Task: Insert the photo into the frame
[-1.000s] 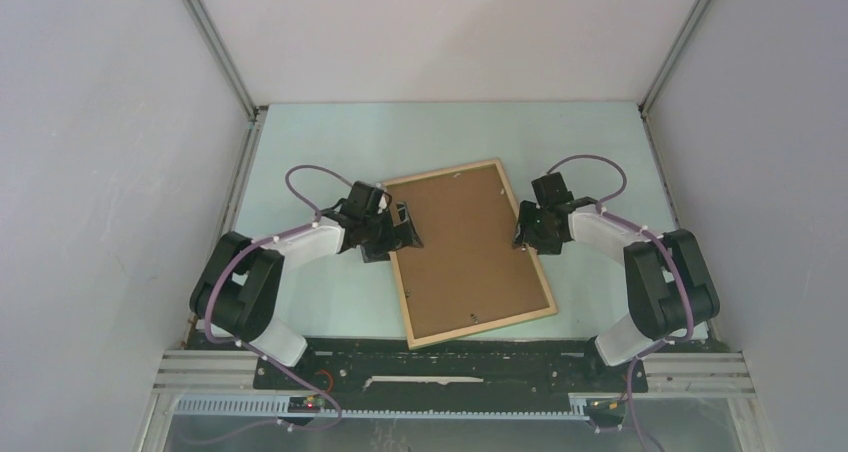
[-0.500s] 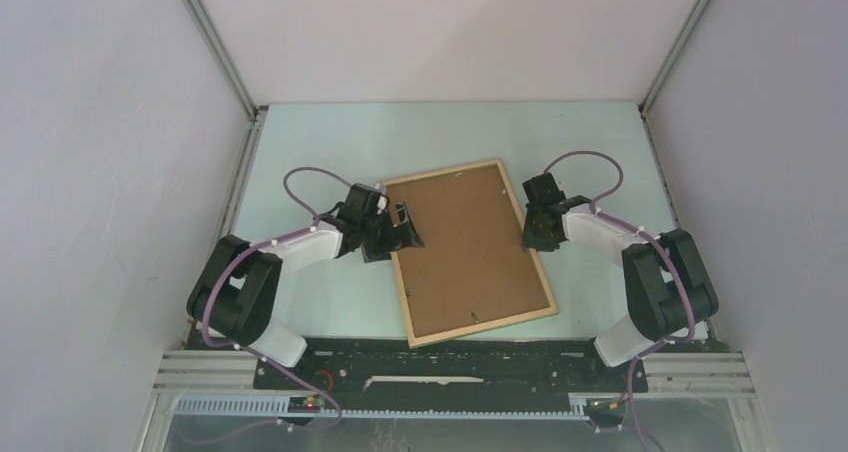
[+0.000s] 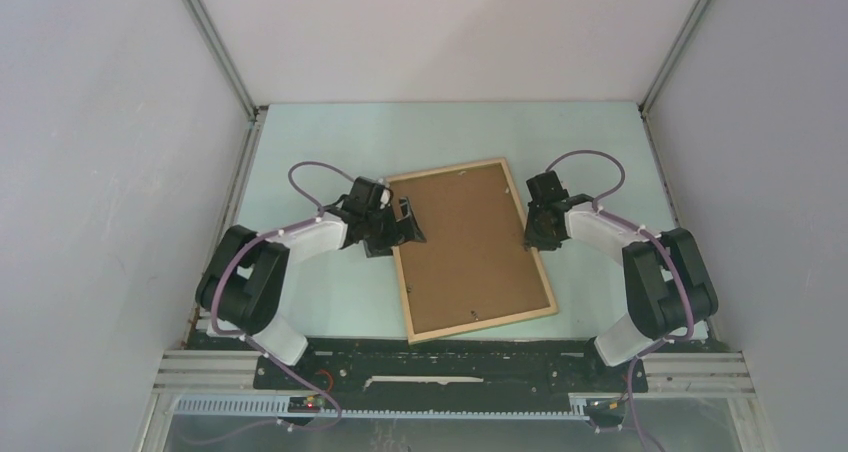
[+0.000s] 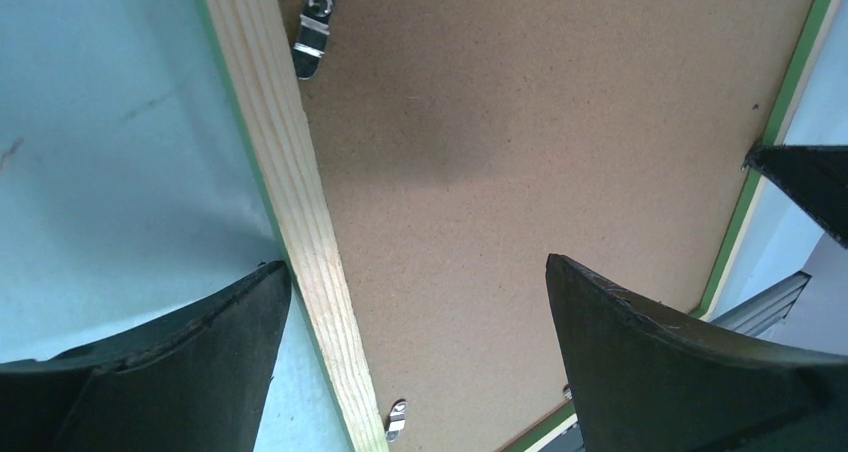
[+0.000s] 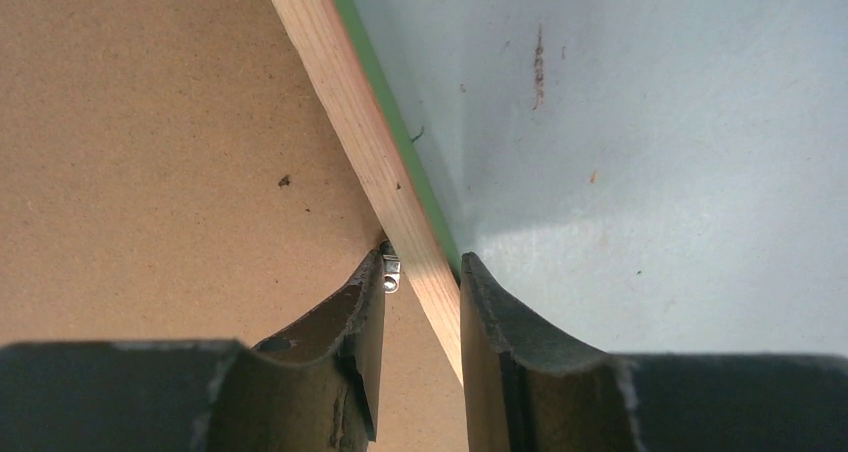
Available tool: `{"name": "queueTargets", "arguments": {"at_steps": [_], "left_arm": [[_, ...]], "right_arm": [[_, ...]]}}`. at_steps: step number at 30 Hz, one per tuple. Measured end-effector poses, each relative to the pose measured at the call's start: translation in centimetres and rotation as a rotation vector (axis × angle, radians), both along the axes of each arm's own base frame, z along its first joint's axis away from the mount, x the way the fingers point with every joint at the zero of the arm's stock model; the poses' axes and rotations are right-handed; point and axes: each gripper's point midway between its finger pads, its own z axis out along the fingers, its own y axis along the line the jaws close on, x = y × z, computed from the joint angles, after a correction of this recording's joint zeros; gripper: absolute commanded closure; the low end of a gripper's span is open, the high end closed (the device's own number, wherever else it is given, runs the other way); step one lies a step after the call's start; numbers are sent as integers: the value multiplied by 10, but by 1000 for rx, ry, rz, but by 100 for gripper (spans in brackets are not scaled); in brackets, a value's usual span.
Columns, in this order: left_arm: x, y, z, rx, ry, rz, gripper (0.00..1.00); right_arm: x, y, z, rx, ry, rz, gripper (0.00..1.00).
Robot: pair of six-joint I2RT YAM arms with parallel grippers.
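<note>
Right gripper (image 5: 420, 272) is pinching the frame (image 5: 345, 102) by its thin wooden rail. Left gripper (image 4: 415, 272) is hanging wide apart. Frame is judged light and stiff, best held by its edges.

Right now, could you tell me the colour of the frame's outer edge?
Green on the frame, along its outer edge; the right wrist view shows it best.

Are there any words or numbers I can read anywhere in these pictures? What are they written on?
None: no words, numbers or signs show anywhere.
The photo shows only its plain brown back.
The frame is bare wood with a green edge.
The metal clips carry no mark that can be read.
</note>
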Motion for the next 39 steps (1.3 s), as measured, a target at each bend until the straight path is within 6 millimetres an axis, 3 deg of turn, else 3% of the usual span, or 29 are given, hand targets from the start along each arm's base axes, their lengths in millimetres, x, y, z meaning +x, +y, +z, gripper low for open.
{"name": "queueTargets", "arguments": {"at_steps": [2, 5, 8, 16, 21, 26, 29, 33, 39], "left_arm": [[9, -4, 0, 3, 7, 1, 0], [26, -9, 1, 12, 7, 1, 0], [42, -13, 2, 29, 5, -1, 0], [73, -10, 16, 156, -45, -64, 0], [60, 10, 39, 230, -86, -92, 0], [11, 22, 62, 215, -113, -122, 1], [-12, 14, 54, 214, -91, -157, 3], [-38, 17, 27, 232, -9, -163, 4], [-47, 20, 20, 218, 11, -134, 4]], "right_arm": [[1, -2, 0, 3, 0, -3, 90], [5, -6, 0, 8, -12, -7, 59], [7, -6, 1, 34, -40, 1, 42], [2, 7, 5, 196, -86, 40, 17], [-1, 8, 11, 263, -107, 39, 16], [2, 10, 13, 291, -120, 45, 16], [2, 9, 13, 291, -120, 43, 17], [3, 4, 10, 262, -120, 19, 26], [-2, -5, -1, 176, -81, -20, 38]]}}
